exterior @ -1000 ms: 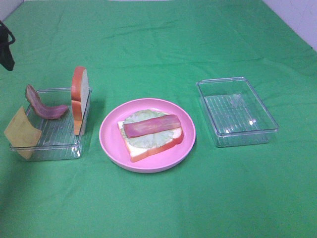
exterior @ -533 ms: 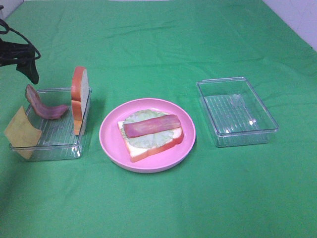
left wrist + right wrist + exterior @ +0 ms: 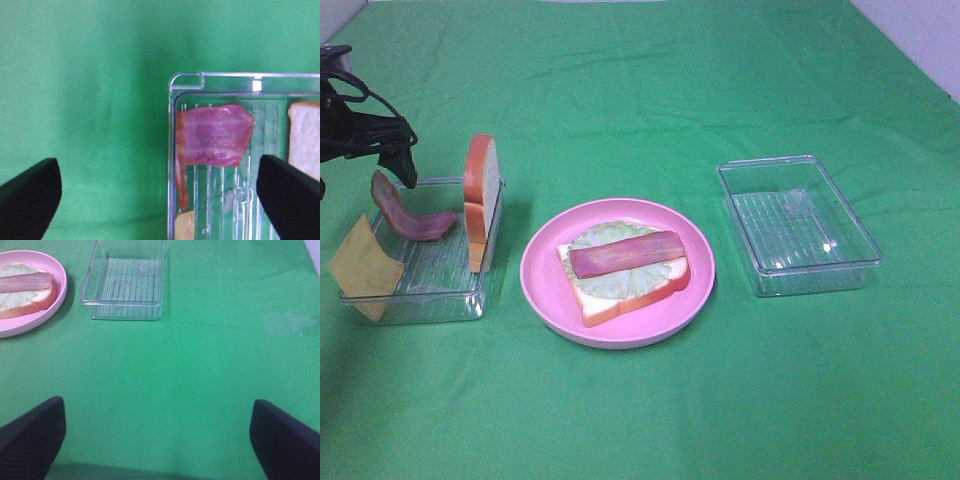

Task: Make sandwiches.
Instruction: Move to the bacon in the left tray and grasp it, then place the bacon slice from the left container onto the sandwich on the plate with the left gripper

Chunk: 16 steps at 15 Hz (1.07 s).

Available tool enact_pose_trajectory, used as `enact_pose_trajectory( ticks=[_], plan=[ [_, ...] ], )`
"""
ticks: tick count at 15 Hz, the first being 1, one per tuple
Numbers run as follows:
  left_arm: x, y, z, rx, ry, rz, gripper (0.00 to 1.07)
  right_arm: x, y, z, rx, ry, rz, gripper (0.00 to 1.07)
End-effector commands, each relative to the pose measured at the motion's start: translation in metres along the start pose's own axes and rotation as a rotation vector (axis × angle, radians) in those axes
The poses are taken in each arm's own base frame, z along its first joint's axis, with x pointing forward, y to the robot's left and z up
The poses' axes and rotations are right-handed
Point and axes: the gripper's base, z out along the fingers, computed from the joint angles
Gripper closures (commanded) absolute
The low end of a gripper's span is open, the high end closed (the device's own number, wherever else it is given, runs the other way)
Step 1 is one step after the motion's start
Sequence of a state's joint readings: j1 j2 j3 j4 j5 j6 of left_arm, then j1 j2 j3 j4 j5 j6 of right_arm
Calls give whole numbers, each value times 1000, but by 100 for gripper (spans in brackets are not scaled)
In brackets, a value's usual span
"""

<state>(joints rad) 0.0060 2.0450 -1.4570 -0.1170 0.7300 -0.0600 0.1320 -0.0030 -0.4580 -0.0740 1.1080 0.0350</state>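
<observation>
Sharing the clear tray (image 3: 430,302), bacon (image 3: 408,216) sits between cheese (image 3: 362,266) and upright bread (image 3: 482,195).

Exterior high view: left arm (image 3: 370,133) cut off at the left edge. Left wrist view: bread slice (image 3: 305,140) cropped at right, cheese slice (image 3: 184,226) at bottom. Right wrist view: pink plate (image 3: 62,282) cropped at upper left.

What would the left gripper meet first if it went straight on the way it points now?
Most likely the bacon strip in the clear tray, or that tray's rim: both show between the open jaws of the left gripper. Depth is unclear, so I cannot say which.
</observation>
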Motion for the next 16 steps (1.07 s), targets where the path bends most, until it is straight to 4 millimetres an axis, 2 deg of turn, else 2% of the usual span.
enact_pose_trajectory(
  ticks=[1, 2, 4, 5, 8, 11, 13, 16],
  plan=[
    [0, -2, 6, 9, 7, -3, 6, 3, 0, -3, 0, -38, 1, 12],
    [0, -3, 6, 11, 6, -4, 6, 3, 0, -3, 0, -38, 1, 12],
    [-1, -3, 6, 19, -4, -13, 16, 3, 0, -3, 0, -38, 1, 12],
    [-2, -3, 6, 19, -12, -14, 27, 3, 0, -3, 0, -38, 1, 12],
    [-2, -3, 6, 21, -21, -15, 69, 3, 0, -3, 0, -38, 1, 12],
    [-2, -5, 6, 41, -20, -41, 96, 3, 0, -3, 0, -38, 1, 12],
    [-3, -6, 6, 55, -24, -59, 105, 3, 0, -3, 0, -38, 1, 12],
    [-4, -8, 6, 67, -34, -73, 107, 3, 0, -3, 0, -38, 1, 12]
  ],
)
